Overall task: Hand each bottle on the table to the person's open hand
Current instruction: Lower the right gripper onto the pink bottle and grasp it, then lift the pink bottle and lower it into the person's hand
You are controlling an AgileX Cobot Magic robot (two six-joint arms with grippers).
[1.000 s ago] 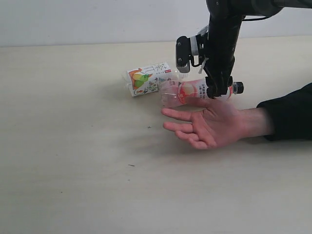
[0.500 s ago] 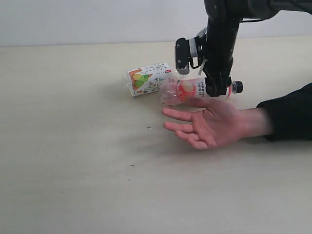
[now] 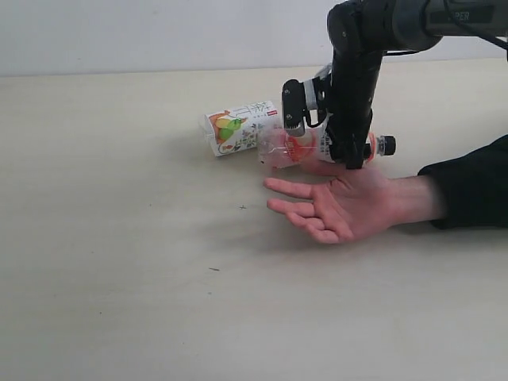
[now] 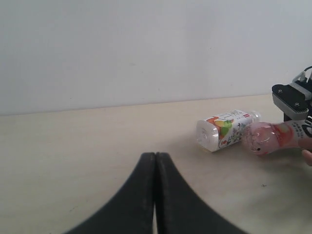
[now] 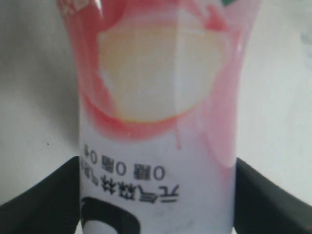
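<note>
The pink-peach bottle (image 3: 305, 147) with a black cap lies on its side on the table just behind the person's open hand (image 3: 349, 202). My right gripper (image 3: 349, 155) comes down over it from above. In the right wrist view the bottle (image 5: 161, 97) fills the space between the two black fingers (image 5: 53, 195), which stand on both sides of it. An orange-green fruit-label bottle (image 3: 242, 127) lies on its side on the table (image 3: 119, 238) just behind. The left wrist view shows both bottles (image 4: 225, 129) (image 4: 275, 138) far off, and my left gripper (image 4: 155, 157) shut and empty.
The person's dark sleeve (image 3: 468, 182) reaches in from the right edge. A pale wall (image 3: 159, 32) runs along the back of the table. A few tiny dark specks (image 3: 213, 269) lie on the tabletop in front of the hand.
My right arm has leaned further over the hand and come down lower over the pink-peach bottle. The hand and the other bottle have stayed put.
</note>
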